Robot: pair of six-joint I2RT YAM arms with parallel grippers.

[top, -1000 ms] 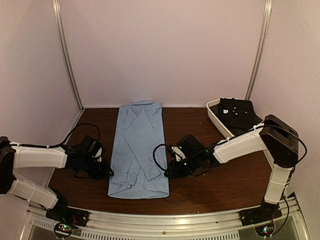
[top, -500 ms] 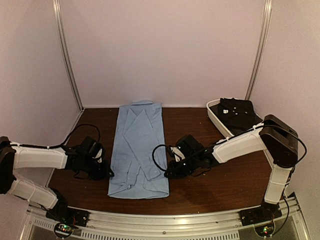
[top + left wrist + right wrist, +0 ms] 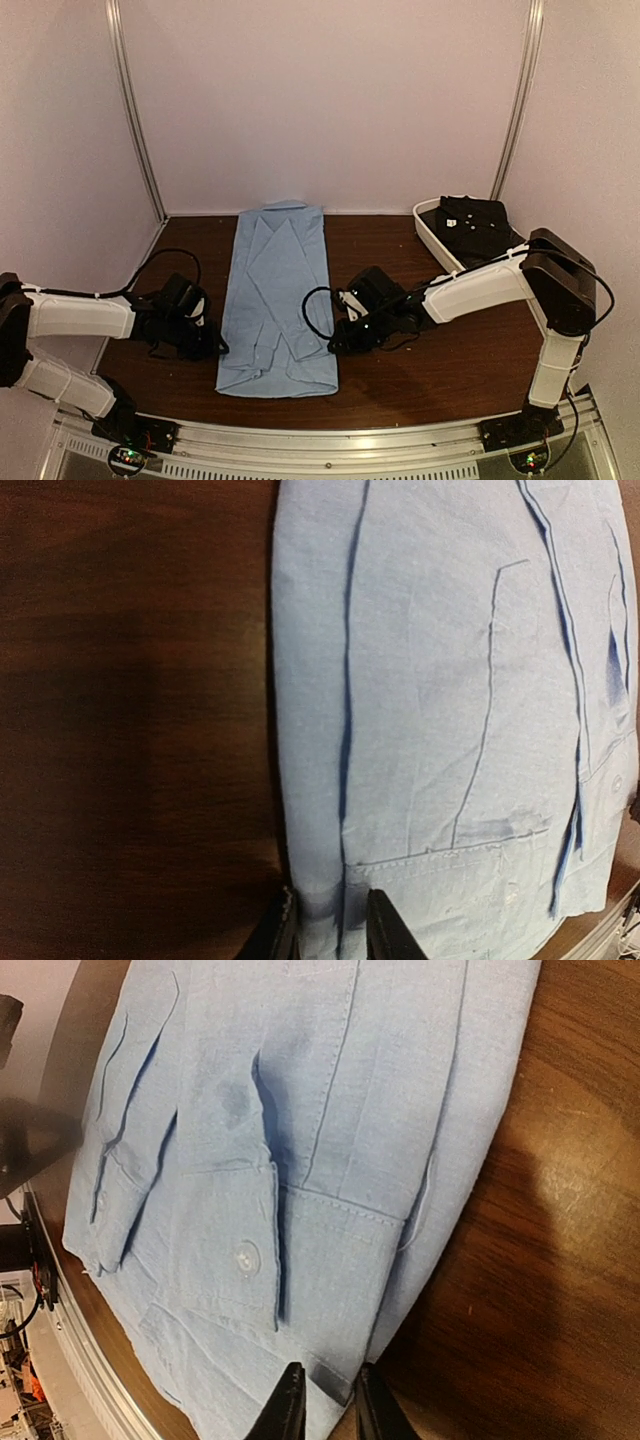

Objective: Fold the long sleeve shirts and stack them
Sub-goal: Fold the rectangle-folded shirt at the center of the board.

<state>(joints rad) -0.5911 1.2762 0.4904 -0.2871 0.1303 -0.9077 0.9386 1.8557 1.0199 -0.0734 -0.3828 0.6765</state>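
Observation:
A light blue long sleeve shirt (image 3: 280,290) lies flat lengthwise on the brown table, sides and sleeves folded inward, collar at the far end. My left gripper (image 3: 218,350) is low at the shirt's left edge near the hem; in the left wrist view (image 3: 330,932) its fingers are close together with the shirt's edge (image 3: 440,700) between them, not yet pinched. My right gripper (image 3: 335,345) is at the shirt's right edge near the hem; in the right wrist view (image 3: 328,1405) its fingers are slightly open around the cloth edge (image 3: 300,1140).
A white oval tub (image 3: 430,232) at the back right holds a folded dark shirt (image 3: 475,228). Walls enclose the back and both sides. A metal rail (image 3: 330,440) runs along the near table edge. Bare wood (image 3: 450,370) lies on both sides of the shirt.
My right gripper has stayed in place at the shirt's right edge. The left gripper and the shirt have barely moved.

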